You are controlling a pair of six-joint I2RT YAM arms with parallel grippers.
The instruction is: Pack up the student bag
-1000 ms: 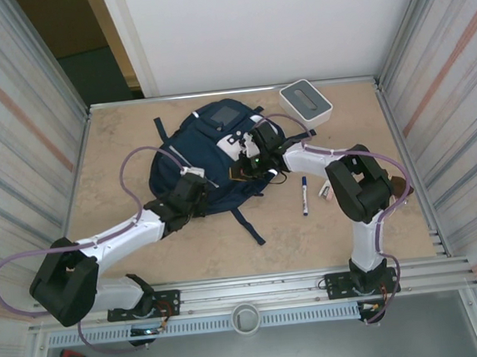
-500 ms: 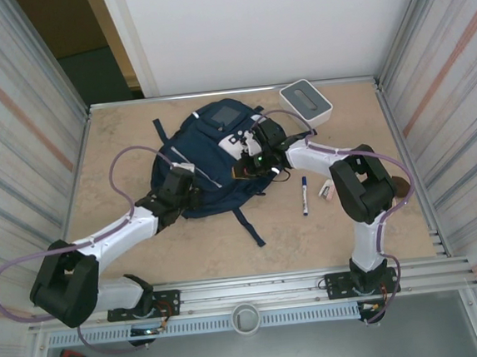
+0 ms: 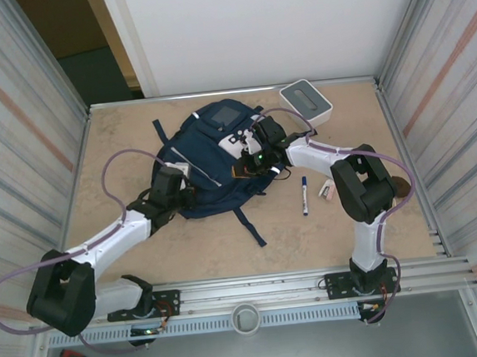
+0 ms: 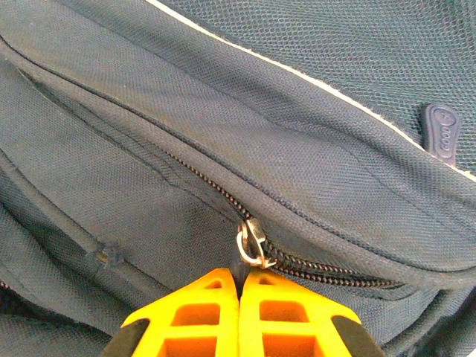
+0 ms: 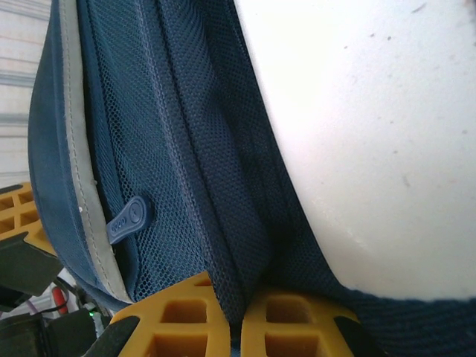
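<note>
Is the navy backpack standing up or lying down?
Lying down: the large navy-blue fabric backpack is flat on the beige table, a dark strap trailing on the surface.

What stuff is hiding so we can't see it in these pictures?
- Inside of the student bag: top view, its own fabric covers it.
- Whether the zipper pull is pinched: left wrist view, the left gripper hides its end.
- The small thing beside the marker: top view, too small.
- The white patch: right wrist view, washed out.
</note>
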